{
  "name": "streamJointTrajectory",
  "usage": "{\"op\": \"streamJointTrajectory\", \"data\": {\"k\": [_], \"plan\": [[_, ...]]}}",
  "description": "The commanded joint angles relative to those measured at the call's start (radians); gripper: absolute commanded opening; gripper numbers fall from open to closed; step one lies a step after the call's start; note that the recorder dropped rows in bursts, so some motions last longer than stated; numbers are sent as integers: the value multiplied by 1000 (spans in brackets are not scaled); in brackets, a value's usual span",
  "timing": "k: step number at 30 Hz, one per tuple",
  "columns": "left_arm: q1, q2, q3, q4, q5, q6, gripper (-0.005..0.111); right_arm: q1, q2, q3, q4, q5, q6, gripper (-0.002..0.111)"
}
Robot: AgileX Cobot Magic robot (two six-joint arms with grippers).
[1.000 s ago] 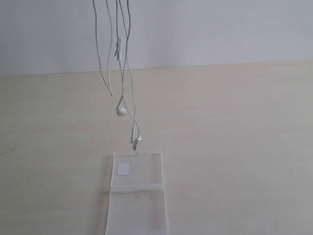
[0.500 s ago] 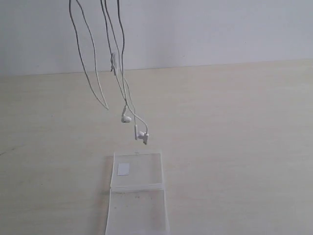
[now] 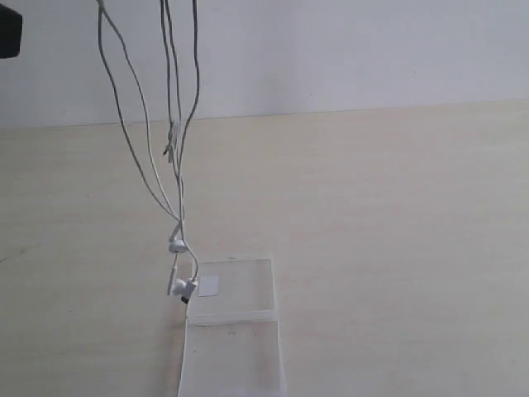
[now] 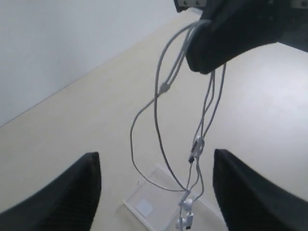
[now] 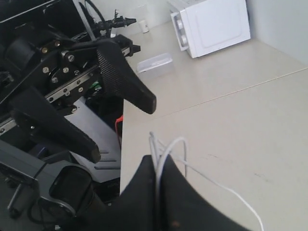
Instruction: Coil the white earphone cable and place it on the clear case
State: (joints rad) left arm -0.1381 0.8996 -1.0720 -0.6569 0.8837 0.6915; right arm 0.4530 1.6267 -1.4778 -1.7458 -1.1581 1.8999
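Observation:
The white earphone cable (image 3: 178, 107) hangs in several long strands from above the exterior view. Its two earbuds (image 3: 182, 286) dangle at the left edge of the clear case (image 3: 235, 343), level with the white sticker (image 3: 208, 285). The case lies open and flat on the table near the front edge. My right gripper (image 5: 158, 161) is shut on the gathered strands, high above the table; it also shows in the left wrist view (image 4: 207, 60). My left gripper (image 4: 156, 155) is open wide with nothing between its fingers, looking down on the hanging cable (image 4: 159, 125) and the case (image 4: 149, 204).
The beige table (image 3: 397, 215) ends at a pale wall behind. A dark arm part (image 3: 7, 31) shows at the top left. In the right wrist view, a white appliance (image 5: 211, 26) and a small clear box (image 5: 154, 62) stand on another surface beyond the table edge (image 5: 120, 159).
The hanging cable has swung left and come lower. The earbuds have dropped from above the case's far edge to its left edge beside the sticker.

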Motion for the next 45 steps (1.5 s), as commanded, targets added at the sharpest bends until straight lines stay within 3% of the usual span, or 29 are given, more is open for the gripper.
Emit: {"op": "streamJointTrajectory", "data": {"k": [1,14,27,35,45], "plan": [[1,3,6,-32,-19,40,65,1,-5,-5,1,-13,7,0],[1,3,6,-32,-30,40,65,4,4,-5,1,179,49,0],[1,3,17,-32,-52,51,65,113,33,-8,1,253,37,0],[1,3,75,-28,-58,83,84,113,2,-8,36,277,36,0],[1,3,193,-106,-190,231,84,113,-10,-8,53,295,64,0]]}}
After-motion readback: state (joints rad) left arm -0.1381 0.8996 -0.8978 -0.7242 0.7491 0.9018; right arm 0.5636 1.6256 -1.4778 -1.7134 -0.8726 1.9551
